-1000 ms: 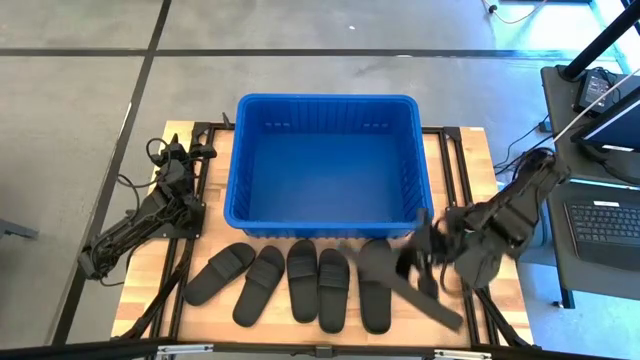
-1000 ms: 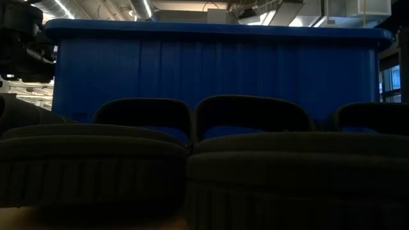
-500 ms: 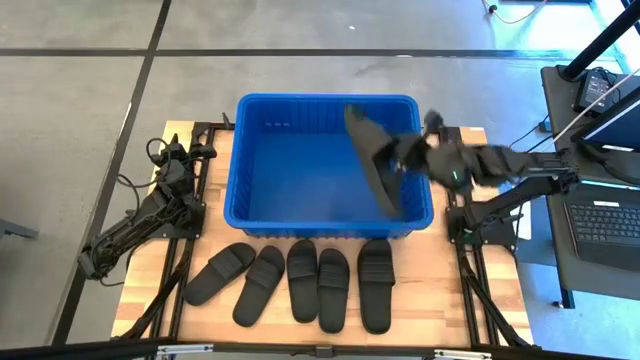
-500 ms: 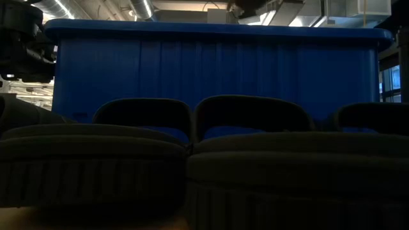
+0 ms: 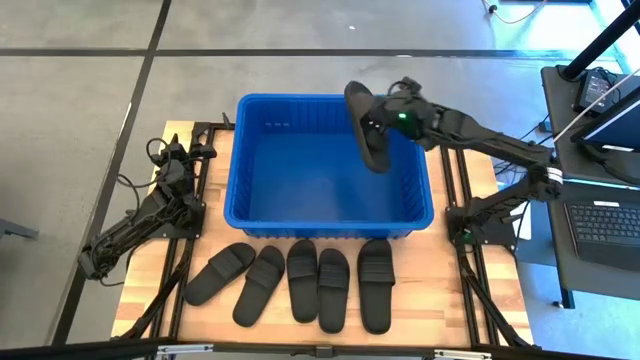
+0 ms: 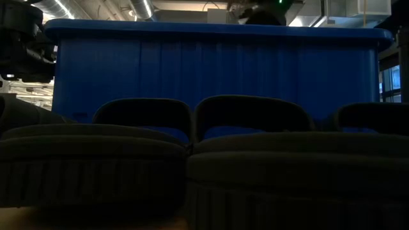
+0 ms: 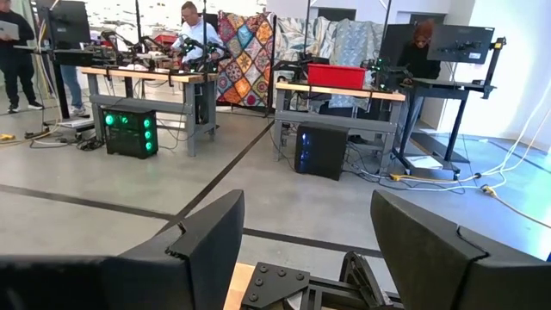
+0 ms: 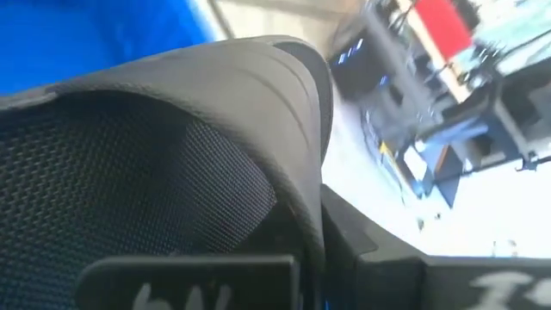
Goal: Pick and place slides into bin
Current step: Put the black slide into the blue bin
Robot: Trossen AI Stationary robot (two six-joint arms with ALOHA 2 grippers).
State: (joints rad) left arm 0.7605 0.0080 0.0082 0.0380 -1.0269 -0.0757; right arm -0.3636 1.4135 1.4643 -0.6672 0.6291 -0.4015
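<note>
1. The right gripper [image 5: 385,122] is clamped on one matte black open-toe slide sandal [image 5: 365,128], held above the far right part of the large bright blue plastic bin [image 5: 328,222].
2. The sandal's long axis runs from eleven o'clock to five o'clock, tilted.
3. Five more black slides [image 5: 300,282] lie side by side at the bin's six o'clock.
4. The left gripper [image 7: 301,250] rests with its fingers apart, at nine o'clock.

High view is set overhead, looking down at a slant. Low view is set at tabletop level, close behind matte black slide sandals [image 6: 147,137]; the large bright blue plastic tub [image 5: 256,190] is shared by both views.
</note>
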